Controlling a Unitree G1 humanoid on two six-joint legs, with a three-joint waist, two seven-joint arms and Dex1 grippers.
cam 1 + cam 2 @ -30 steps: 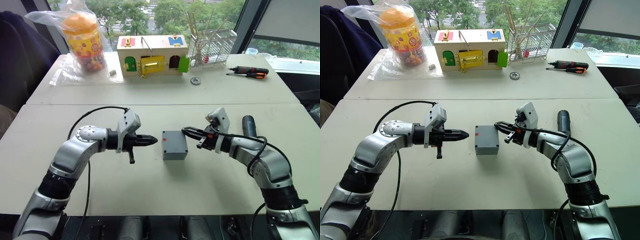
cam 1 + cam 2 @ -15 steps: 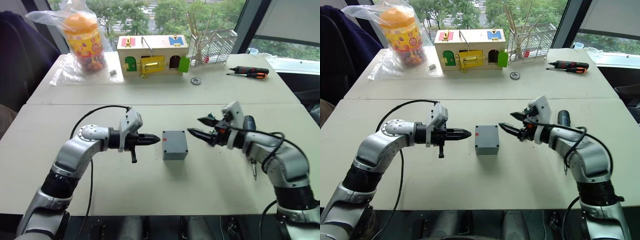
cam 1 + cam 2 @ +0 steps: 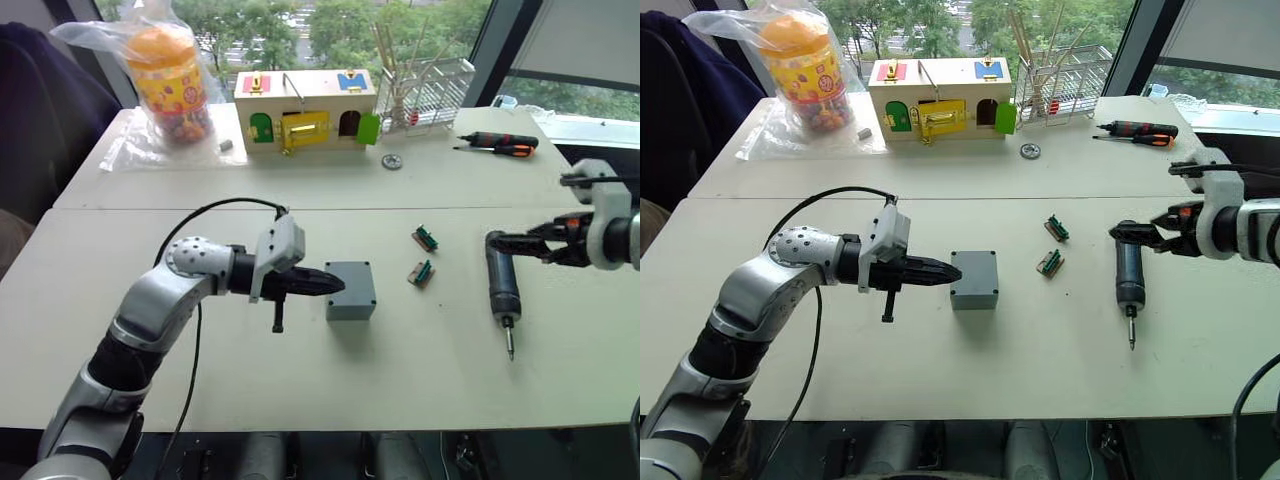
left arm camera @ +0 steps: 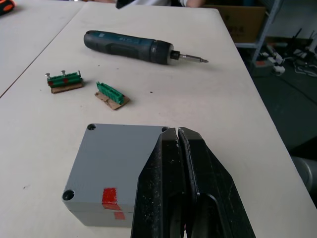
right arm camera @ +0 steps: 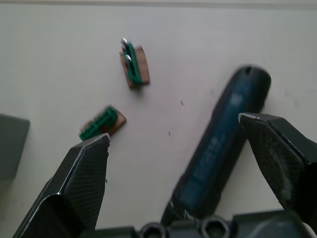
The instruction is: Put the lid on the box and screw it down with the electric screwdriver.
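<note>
The grey box point(image 3: 352, 291) stands mid-table, with a red mark point(image 4: 109, 195) on one side. Its top is a closed flat face with corner holes; I cannot make out the lid as a separate piece. My left gripper point(image 3: 338, 285) is shut, and its tips hover above the box's left part. The electric screwdriver point(image 3: 500, 285) lies to the right of the box, bit toward the near edge. My right gripper point(image 5: 173, 133) is open at the tool's rear end, one finger on each side of it and apart from it.
Two small green terminal blocks point(image 3: 425, 238) point(image 3: 420, 272) lie between box and screwdriver. On the far table stand a wooden box with coloured doors point(image 3: 305, 110), a bagged jar point(image 3: 170, 85) and a wire rack point(image 3: 425, 90), with an orange-and-black hand screwdriver point(image 3: 497, 145) beside them.
My right gripper opened and drew back to the right, from beside the box to the screwdriver's rear end. Two green blocks now lie where it was. My left gripper rose and moved right, to above the box's left part.
</note>
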